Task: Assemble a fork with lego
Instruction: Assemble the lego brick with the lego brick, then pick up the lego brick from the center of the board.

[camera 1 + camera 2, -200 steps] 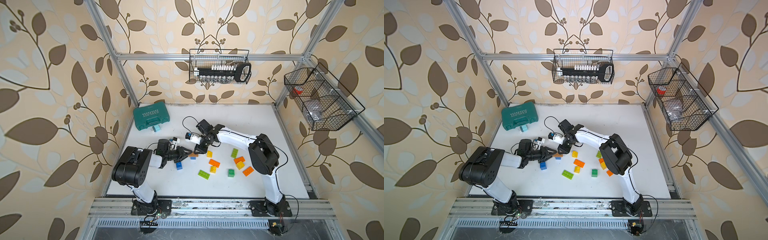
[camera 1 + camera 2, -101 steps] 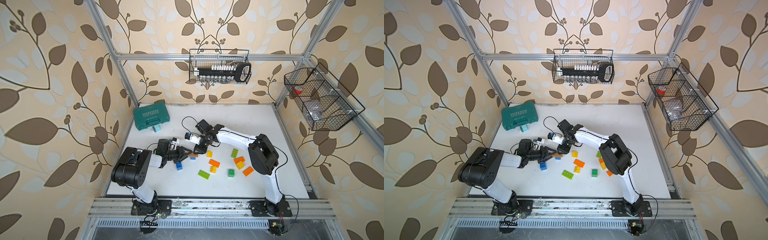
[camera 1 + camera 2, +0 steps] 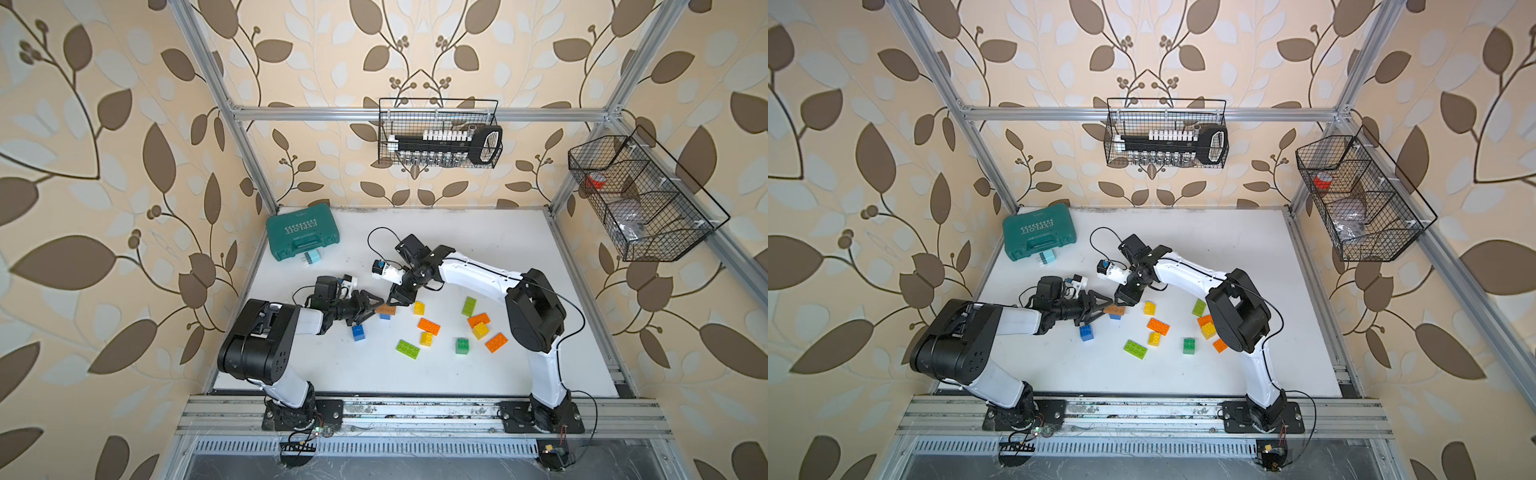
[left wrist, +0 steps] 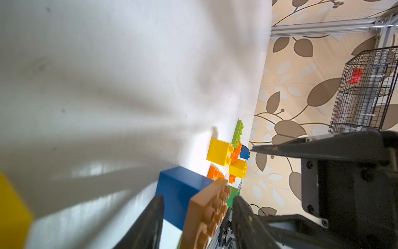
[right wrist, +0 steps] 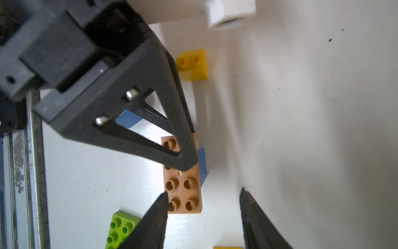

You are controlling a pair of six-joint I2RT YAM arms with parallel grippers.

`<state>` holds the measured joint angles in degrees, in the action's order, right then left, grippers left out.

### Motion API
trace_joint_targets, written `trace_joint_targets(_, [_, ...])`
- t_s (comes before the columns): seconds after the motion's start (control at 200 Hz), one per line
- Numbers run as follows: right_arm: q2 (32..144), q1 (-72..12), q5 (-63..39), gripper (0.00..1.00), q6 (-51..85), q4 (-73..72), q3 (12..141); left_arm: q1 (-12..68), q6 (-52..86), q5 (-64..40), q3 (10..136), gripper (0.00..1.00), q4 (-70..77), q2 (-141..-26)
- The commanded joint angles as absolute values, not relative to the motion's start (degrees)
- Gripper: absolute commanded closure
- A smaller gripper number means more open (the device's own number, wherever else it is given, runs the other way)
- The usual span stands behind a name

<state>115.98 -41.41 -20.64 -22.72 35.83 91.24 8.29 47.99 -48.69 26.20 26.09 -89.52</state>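
1. The fork was barely begun. Of the lego, only a brown brick sat on a blue brick, left of the middle of the white table. Whether the two were pressed fully home could not be told.
2. The rest was left to do: a yellow brick, an orange brick, a lime brick and others lay single and loose to the right and nearer.
3. The left gripper straddled the brown brick with its jaws spread, and a gap showed on one side. The right gripper hung over the brick's right end, also spread and holding nothing.
4. The top views gave the whole scatter, but black fingers hid a little of the stacked pair.
5. The right wrist view showed the brown brick's two rows of studs, with a left finger across them. One right fingertip was at the brick's edge, the other clear of it.
6. The left wrist view showed the blue brick's side beneath.
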Motion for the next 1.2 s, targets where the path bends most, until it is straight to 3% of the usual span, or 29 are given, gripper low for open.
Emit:
trace_joint_targets(0.0, [110.94,-40.99,-18.16,0.41,-21.83,34.19,87.41,8.61,46.5,-47.55,29.06,0.44,22.8,-85.58])
trace_joint_targets(0.485, [96.72,-49.01,-8.13,0.31,-12.84,29.33,67.08,3.96,38.8,-43.32,27.79,0.42,4.32,-71.74])
trace_joint_targets(0.83, [97.05,-58.69,4.26,0.26,-1.76,26.99,61.32,2.8,39.96,-42.93,24.59,0.41,5.0,-67.35])
trace_joint_targets(1.06, [99.81,-60.48,4.74,0.27,0.73,25.12,60.52,2.59,40.98,-40.93,22.8,0.41,3.84,-64.51])
trace_joint_targets(1.195, [101.52,-60.47,2.81,0.32,0.3,24.48,61.05,2.2,41.39,-40.82,22.11,0.41,4.04,-63.37])
